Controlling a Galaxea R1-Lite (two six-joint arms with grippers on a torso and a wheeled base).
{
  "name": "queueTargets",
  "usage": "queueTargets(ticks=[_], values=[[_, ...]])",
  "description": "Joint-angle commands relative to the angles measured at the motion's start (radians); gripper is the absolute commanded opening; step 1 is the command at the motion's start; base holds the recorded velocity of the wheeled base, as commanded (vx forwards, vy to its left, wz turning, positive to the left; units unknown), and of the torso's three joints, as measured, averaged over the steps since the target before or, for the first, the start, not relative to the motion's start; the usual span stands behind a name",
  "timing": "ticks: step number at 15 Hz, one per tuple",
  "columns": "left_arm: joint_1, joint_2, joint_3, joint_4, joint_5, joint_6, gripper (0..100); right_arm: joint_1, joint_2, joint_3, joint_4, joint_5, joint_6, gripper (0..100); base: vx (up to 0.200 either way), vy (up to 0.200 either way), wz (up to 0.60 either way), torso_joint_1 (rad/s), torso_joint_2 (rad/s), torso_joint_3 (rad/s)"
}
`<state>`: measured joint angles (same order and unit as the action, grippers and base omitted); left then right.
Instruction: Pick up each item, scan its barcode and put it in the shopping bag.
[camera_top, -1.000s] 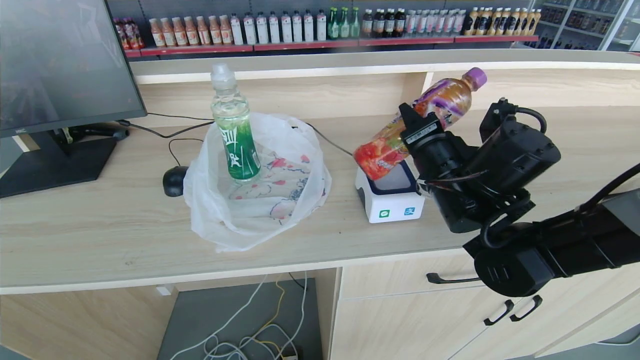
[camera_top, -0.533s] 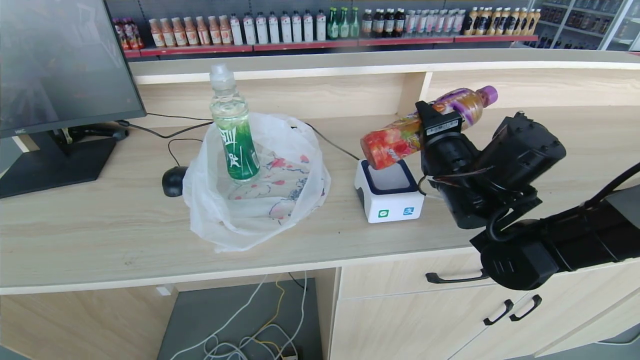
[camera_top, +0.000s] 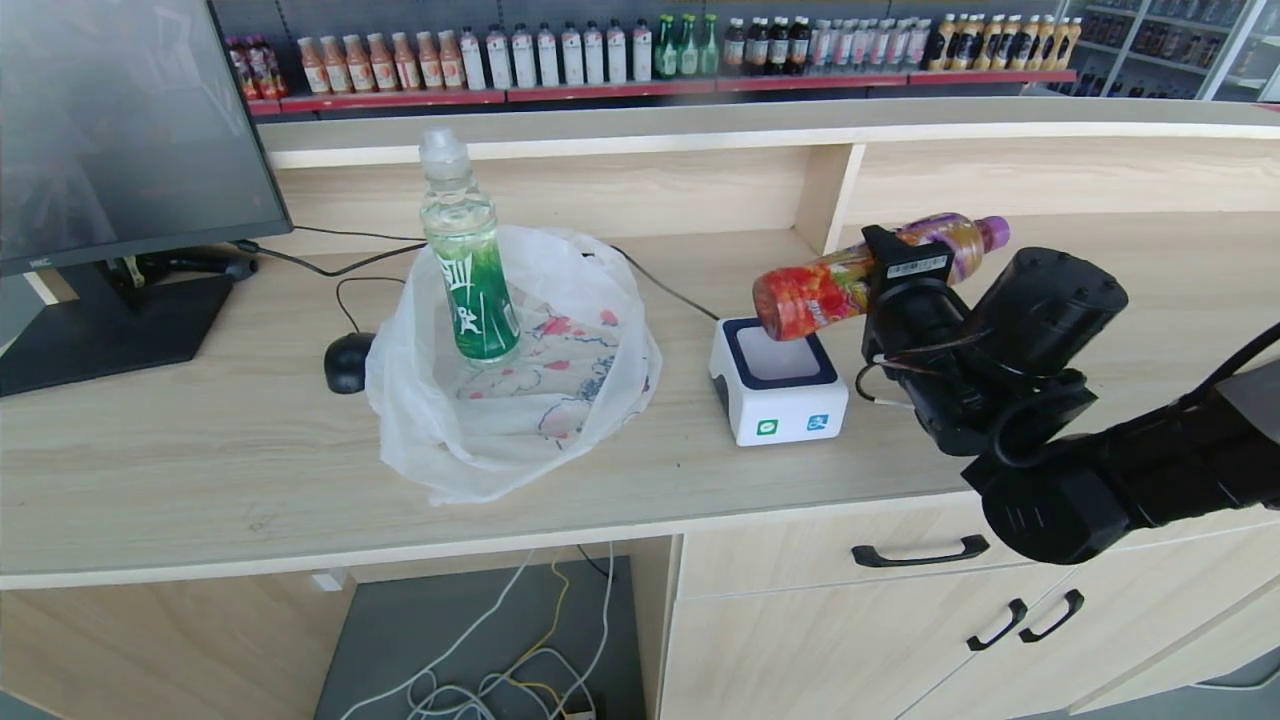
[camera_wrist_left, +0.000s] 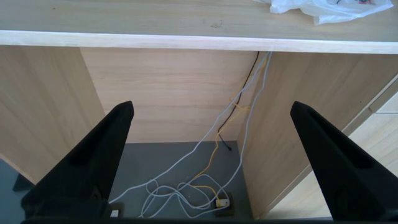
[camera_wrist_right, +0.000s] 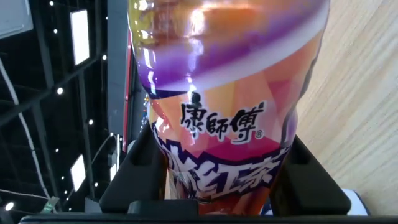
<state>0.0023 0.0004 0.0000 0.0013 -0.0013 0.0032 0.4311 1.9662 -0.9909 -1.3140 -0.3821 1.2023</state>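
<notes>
Bottle (camera_top: 815, 290) of smooth orange-and-purple plastic, tilted nearly level, clamped in the right pincer (camera_top: 905, 262) above a boxy white scanner (camera_top: 780, 400) on the pale wood bench (camera_top: 200, 440), beside a crinkled bag (camera_top: 590, 330); left pincer (camera_wrist_left: 211, 106) gapes apart.

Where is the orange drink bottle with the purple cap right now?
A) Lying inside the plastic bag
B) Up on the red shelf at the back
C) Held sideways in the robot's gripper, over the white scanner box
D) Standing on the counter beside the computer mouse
C: the right gripper is clamped around the orange bottle, which lies nearly level with its base end above the white scanner box.
</notes>
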Motion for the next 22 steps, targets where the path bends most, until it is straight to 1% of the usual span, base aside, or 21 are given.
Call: queueTargets(ticks=[1,4,7,8,10,13,15,19,22], values=[[0.001,0.000,0.000,0.000,0.001,0.000,100,-0.006,-0.004,0.009,0.001,0.002,0.002,0,0.000,0.000,0.00,0.000,0.00,0.000],[0.001,0.000,0.000,0.000,0.000,0.000,100,0.009,-0.020,0.005,-0.001,0.002,0.023,0,0.000,0.000,0.00,0.000,0.00,0.000],[0.001,0.000,0.000,0.000,0.001,0.000,100,0.058,-0.056,0.031,-0.001,0.000,0.037,0,0.000,0.000,0.00,0.000,0.00,0.000],[0.001,0.000,0.000,0.000,0.000,0.000,100,0.100,-0.081,0.086,-0.001,0.000,0.039,0,0.000,0.000,0.00,0.000,0.00,0.000],[0.001,0.000,0.000,0.000,0.000,0.000,100,0.117,-0.086,0.132,-0.004,0.000,0.037,0,0.000,0.000,0.00,0.000,0.00,0.000],[0.001,0.000,0.000,0.000,0.001,0.000,100,0.117,-0.070,0.146,-0.004,0.000,0.037,0,0.000,0.000,0.00,0.000,0.00,0.000],[0.001,0.000,0.000,0.000,0.001,-0.002,100,0.117,-0.058,0.127,-0.004,0.000,0.036,0,0.000,0.000,0.00,0.000,0.00,0.000],[0.001,0.000,0.000,0.000,0.000,0.000,100,0.084,-0.055,0.093,-0.004,0.000,0.036,0,0.000,0.000,0.00,0.000,0.00,0.000],[0.001,0.000,0.000,0.000,0.000,0.000,100,0.084,-0.053,0.093,-0.004,-0.001,0.036,0,0.000,0.000,0.00,0.000,0.00,0.000]])
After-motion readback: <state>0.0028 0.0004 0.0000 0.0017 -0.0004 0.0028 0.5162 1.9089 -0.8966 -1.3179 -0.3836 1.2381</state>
